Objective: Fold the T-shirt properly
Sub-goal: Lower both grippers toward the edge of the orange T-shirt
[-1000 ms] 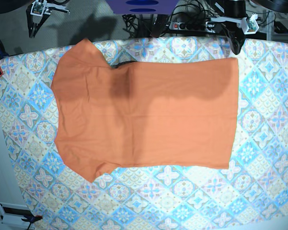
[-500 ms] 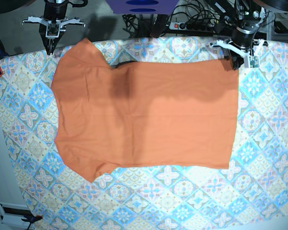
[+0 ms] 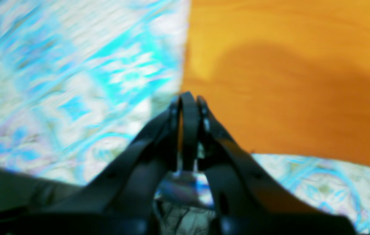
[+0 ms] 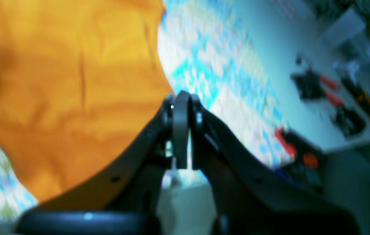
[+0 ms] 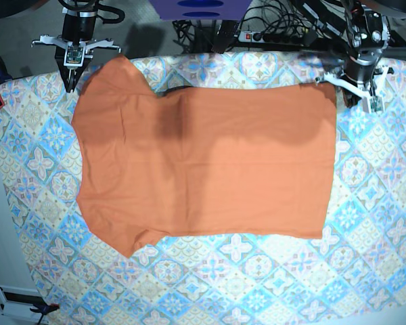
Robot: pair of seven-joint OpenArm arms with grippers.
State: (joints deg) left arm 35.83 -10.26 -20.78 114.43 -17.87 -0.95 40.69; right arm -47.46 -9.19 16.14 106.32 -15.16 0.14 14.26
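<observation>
Left wrist view: the left gripper (image 3: 188, 98) has its jaws pressed together, holding nothing. Its tips hover at the shirt's (image 3: 286, 81) hem corner, orange cloth to one side, cloth-covered table (image 3: 74, 85) to the other. The risk, as I judge it: coming down with the jaws closed would only poke the fabric and push a wrinkle into the hem; they need to part first. The picture is blurred, so whether the tips touch the shirt cannot be told.

Right wrist view: the right gripper (image 4: 181, 98) is likewise closed and empty, its tips at the curved sleeve edge of the shirt (image 4: 67, 85). A grab here could catch only the sleeve's top layer, or the tablecloth under it, and the fold would drag askew.

Base view: the shirt (image 5: 203, 156) lies flat across the middle of the table (image 5: 365, 271), collar end toward the view's left edge, hem toward the right. The right gripper (image 5: 72, 80) stands by the far sleeve near the far-left corner; the left gripper (image 5: 355, 95) by the far hem corner. If the two lift unevenly, the far edge would fold crooked.
</observation>
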